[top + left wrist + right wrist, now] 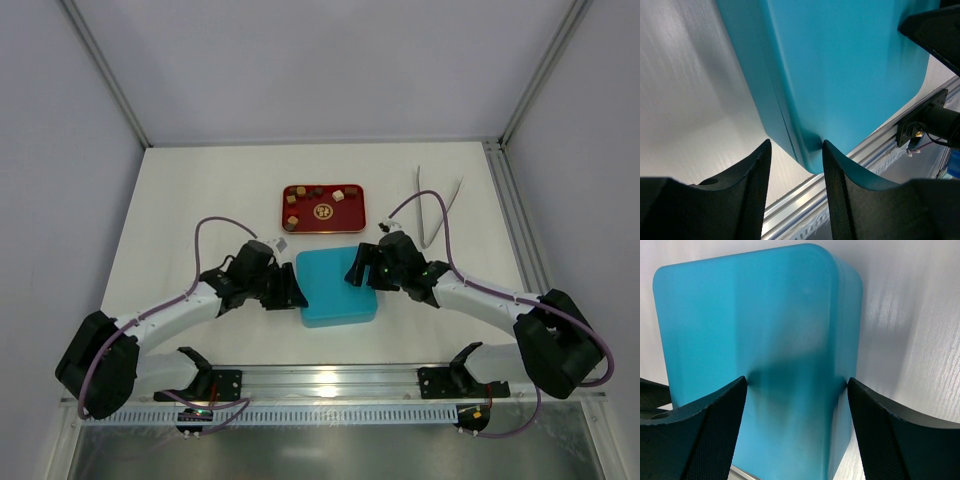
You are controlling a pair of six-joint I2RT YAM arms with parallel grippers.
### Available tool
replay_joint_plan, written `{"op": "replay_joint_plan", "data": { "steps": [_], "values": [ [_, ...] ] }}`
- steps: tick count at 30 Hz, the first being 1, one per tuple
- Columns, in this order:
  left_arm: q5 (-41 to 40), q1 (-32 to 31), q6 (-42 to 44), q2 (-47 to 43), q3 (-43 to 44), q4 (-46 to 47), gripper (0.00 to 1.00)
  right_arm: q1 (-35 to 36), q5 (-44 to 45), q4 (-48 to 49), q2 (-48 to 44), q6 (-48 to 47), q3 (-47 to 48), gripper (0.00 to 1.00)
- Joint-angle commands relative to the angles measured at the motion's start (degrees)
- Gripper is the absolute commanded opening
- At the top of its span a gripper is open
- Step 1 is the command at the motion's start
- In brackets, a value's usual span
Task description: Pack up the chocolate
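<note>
Two tools at blue box [337, 287], one each side. Left tool [795, 165] apart, box corner between fingers. Right tool [795, 390] apart, wide around far box end. Chocolate [318, 194] sits in red tray [362, 218], far on worktop [200, 190]. Step looks like opening box. Next: squeeze, lift lid.

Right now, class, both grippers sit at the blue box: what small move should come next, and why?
Probably close the right gripper on the blue box's lid edge, which lies between its open fingers, to lift it. The chocolate is on the red tray, unpacked.
</note>
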Motion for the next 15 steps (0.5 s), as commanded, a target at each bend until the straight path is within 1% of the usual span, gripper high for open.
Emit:
{"op": "replay_joint_plan", "data": {
  "steps": [1,8,11,13,15],
  "values": [
    [-6.8,-0.2,0.6,2.2,-1.9,-5.3,0.42,0.0,1.7,-5.2,1.5,-1.6,-2.4,0.8],
    [-8.5,-0.8,-0.4,6.8,-4.4,-5.7,0.35,-0.5,1.5,-4.0,1.0,-1.1,-4.5,0.8],
    [-9.1,-1.9,-2.0,9.0,-5.5,-4.5,0.31,-0.5,1.5,-3.4,1.0,-0.9,-5.4,0.8],
    [-9.2,-2.9,-3.6,10.3,-6.8,-3.4,0.29,-0.6,-0.4,-2.8,1.0,-0.5,-5.9,0.8],
    [-9.5,-4.3,-4.3,10.9,-7.6,-3.3,0.28,-0.6,-0.6,-2.4,0.7,-0.4,-6.6,0.8]
  ]
}}
